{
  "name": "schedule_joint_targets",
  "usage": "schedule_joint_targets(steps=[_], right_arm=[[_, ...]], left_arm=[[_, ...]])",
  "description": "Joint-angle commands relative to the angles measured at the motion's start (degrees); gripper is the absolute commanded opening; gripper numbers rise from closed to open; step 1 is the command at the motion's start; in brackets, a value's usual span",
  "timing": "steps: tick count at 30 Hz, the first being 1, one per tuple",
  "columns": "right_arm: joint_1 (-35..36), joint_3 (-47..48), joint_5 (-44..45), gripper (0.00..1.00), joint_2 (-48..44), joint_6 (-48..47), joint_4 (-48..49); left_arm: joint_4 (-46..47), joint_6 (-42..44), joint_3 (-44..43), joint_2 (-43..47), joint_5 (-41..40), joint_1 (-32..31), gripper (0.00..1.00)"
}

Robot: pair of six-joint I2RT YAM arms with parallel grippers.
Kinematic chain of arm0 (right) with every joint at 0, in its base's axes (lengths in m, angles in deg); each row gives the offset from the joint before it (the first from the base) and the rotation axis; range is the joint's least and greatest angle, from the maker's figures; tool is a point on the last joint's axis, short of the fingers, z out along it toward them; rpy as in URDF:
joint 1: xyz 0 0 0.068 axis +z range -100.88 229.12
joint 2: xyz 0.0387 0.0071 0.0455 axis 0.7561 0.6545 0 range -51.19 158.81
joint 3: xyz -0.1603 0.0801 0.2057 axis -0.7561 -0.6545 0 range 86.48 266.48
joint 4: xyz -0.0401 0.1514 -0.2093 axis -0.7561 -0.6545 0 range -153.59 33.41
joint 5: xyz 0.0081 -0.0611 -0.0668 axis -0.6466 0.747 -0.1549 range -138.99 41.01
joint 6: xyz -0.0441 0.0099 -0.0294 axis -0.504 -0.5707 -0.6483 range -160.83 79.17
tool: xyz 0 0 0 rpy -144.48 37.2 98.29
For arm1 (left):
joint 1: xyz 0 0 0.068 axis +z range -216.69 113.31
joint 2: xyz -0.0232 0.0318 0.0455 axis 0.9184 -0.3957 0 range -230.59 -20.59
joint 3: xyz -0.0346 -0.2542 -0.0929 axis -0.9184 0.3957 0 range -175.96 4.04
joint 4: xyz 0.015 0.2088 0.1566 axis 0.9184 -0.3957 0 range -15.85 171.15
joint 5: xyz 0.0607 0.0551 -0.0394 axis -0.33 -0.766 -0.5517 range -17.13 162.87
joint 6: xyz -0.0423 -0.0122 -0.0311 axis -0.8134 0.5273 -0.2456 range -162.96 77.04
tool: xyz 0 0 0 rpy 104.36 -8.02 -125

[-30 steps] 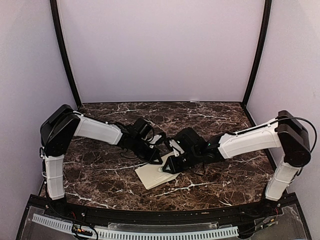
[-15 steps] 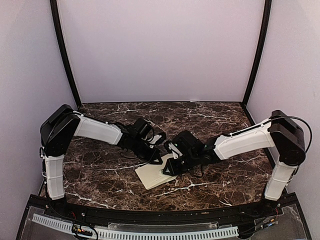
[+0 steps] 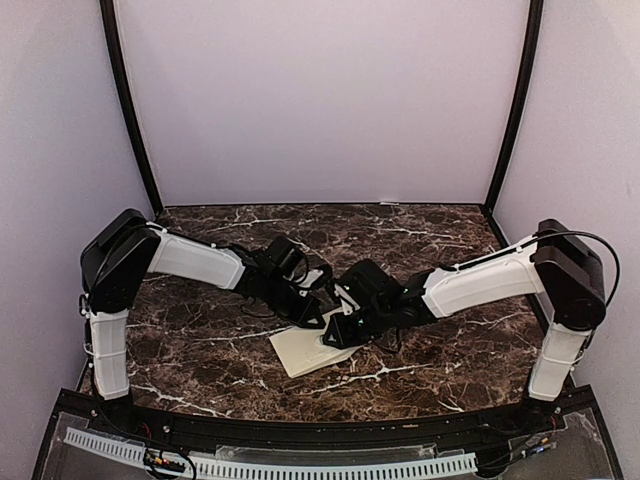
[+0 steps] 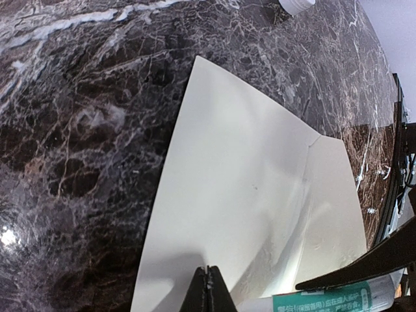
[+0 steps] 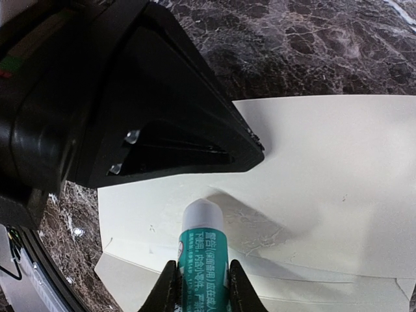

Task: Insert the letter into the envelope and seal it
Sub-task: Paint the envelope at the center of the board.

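Observation:
The cream envelope [image 3: 300, 352] lies flat on the marble table, its flap [image 4: 335, 214] open. My left gripper [image 4: 208, 289] is shut, its tips pressing on the envelope's face with nothing between them. My right gripper [image 5: 200, 286] is shut on a teal glue stick [image 5: 203, 244], whose white tip touches the paper just below the left gripper's black fingers [image 5: 195, 140]. A wet, wrinkled streak [image 5: 276, 234] shows beside the tip along the fold. The letter is hidden from every view.
Both arms meet over the envelope at the middle of the table [image 3: 420, 230], fingers nearly touching. A small white round thing [image 4: 296, 5] sits on the marble beyond the envelope's far corner. Black frame posts and lilac walls close the back and sides.
The right arm has slid a little to the left with the glue stick, closer to the left gripper. The left arm and the envelope have stayed put.

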Motion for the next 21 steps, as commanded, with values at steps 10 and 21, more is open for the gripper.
schedule_joint_targets(steps=[10, 21], right_arm=[[-1.22, -1.47, 5.92, 0.04, 0.14, 1.57, -6.02], [-3.71, -3.78, 7.83, 0.04, -2.32, 1.22, -7.33]], left_arm=[[-4.56, 0.69, 0.6, -1.75, -1.8, -0.34, 0.0], [-4.43, 0.7, 0.6, -1.75, -1.85, -0.34, 0.0]])
